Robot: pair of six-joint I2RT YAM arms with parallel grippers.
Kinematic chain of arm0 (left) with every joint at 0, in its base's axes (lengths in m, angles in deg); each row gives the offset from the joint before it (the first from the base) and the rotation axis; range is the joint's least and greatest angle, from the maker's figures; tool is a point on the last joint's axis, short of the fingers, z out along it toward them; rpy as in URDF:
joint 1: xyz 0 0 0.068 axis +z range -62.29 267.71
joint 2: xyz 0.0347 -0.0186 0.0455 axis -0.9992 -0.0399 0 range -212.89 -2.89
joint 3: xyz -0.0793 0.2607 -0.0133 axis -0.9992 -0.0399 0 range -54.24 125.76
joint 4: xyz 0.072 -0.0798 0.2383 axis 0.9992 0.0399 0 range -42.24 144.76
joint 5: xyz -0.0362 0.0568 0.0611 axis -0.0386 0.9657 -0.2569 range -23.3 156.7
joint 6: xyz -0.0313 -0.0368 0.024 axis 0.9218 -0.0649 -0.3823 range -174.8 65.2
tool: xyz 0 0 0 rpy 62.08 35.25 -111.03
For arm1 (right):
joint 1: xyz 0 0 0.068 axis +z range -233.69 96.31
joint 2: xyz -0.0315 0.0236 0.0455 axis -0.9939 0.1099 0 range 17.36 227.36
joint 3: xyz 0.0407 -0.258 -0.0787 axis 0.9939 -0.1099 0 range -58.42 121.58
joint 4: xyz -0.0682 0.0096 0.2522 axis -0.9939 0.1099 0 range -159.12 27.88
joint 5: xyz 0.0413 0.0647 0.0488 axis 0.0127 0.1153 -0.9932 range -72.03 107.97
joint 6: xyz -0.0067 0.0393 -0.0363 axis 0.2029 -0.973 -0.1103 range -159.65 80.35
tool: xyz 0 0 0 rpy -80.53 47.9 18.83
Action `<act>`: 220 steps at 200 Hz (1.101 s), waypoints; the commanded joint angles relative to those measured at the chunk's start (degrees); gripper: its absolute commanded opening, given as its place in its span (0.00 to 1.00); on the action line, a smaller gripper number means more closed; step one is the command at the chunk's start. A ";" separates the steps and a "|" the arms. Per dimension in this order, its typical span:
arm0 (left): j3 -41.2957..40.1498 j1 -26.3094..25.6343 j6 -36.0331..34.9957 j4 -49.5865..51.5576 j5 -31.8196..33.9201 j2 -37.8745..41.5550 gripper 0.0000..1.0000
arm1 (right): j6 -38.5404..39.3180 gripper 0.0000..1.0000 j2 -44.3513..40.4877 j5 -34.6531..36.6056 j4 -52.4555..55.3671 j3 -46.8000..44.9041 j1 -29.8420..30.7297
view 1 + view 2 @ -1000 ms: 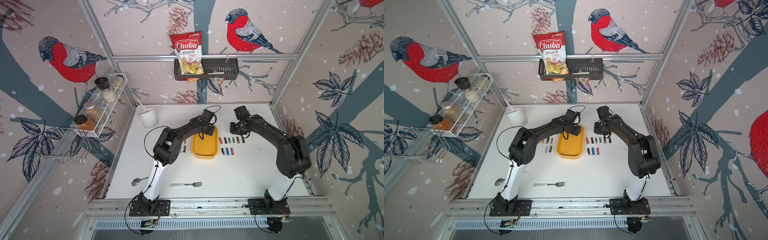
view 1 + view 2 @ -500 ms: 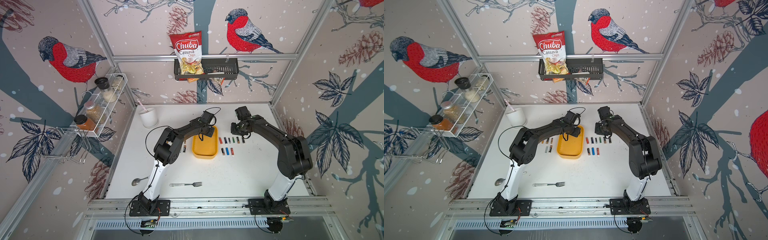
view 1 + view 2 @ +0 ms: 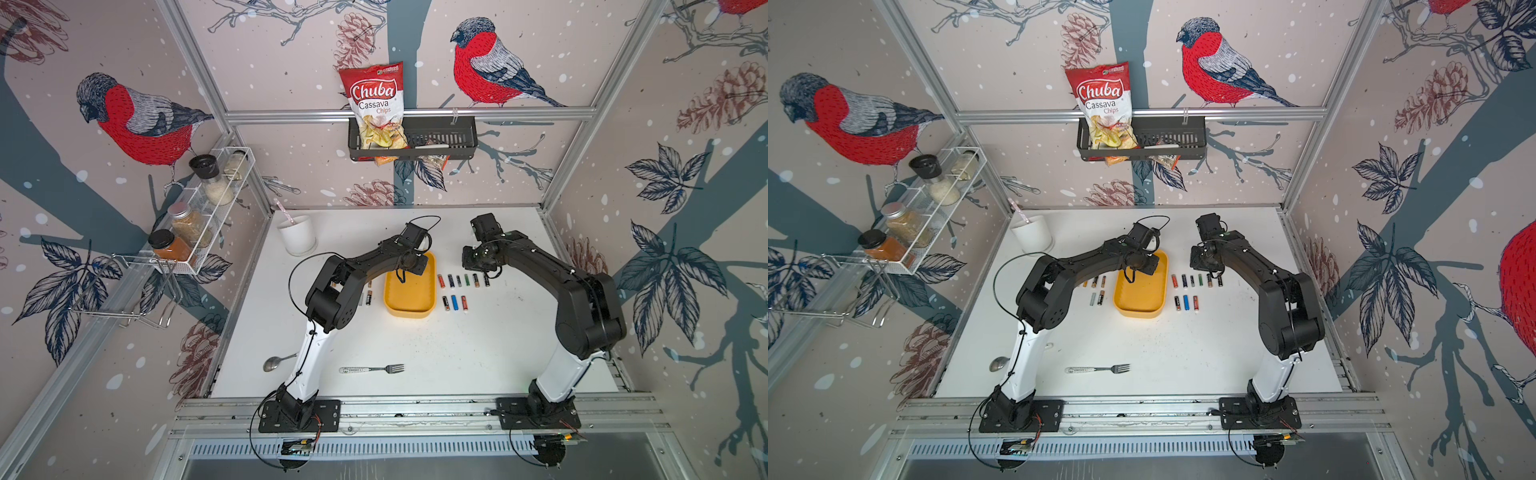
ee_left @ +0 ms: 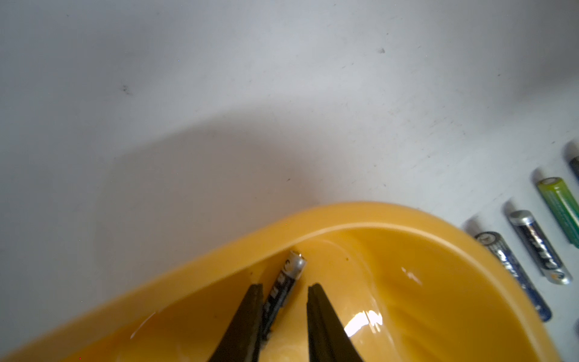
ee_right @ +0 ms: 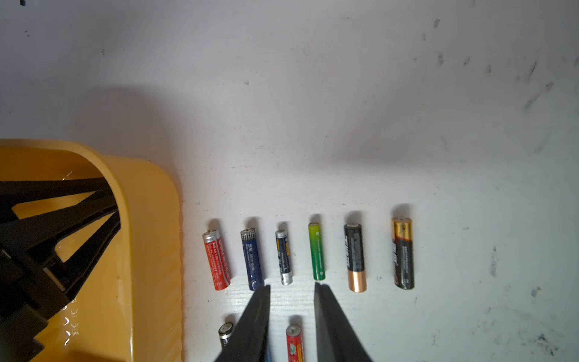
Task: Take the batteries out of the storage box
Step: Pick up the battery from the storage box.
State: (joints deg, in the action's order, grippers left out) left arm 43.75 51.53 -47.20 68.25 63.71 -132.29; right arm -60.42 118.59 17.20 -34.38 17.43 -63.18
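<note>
The left hand (image 4: 285,290) has narrowed its jaws over the last second. It has not moved off from the 12 o'clock end of the storage box (image 3: 409,312). In the left wrist view the jaws are not yet together. A dark battery (image 4: 289,272) lies between them on the box floor. One fingertip (image 4: 255,294) touches its side and the other stands a little apart from it. So this looks like a grip being made, not one finished, and a lift now could leave the battery behind.

The rest of the box floor shows bare yellow in both top views, though the part under the left hand is hidden. This is probably the last battery to come out.

The right hand (image 5: 293,286) is as it was, jaws slightly apart and empty. It hovers at 3 o'clock from the box, over the batteries already laid out (image 5: 318,252) on the tabletop (image 3: 457,353). More batteries (image 3: 1101,297) lie at 9 o'clock.

The main obstacle is the curved box wall, which the battery's end nearly touches, so one finger has little room. The battery also lies at a slant to the jaws and may roll or pivot as they close.

The cup (image 3: 297,235) at 10 o'clock, the fork (image 3: 372,369) at 6 and the spoon (image 3: 274,363) at 7 are well apart.
</note>
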 commanded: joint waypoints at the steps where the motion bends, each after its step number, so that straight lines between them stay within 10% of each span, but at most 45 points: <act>1: 0.70 0.06 0.23 1.28 0.73 -0.56 0.30 | 0.61 0.31 -0.84 -0.28 -0.11 -0.25 0.01; 220: 0.01 0.06 2.86 4.73 -1.84 2.98 0.16 | 0.82 0.31 -0.68 -1.11 -0.97 -0.17 -0.17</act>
State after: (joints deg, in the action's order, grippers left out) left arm 45.11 51.55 -45.37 72.46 63.10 -131.37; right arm -60.42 118.10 16.37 -34.64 16.71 -63.35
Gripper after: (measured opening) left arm 0.167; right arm 0.306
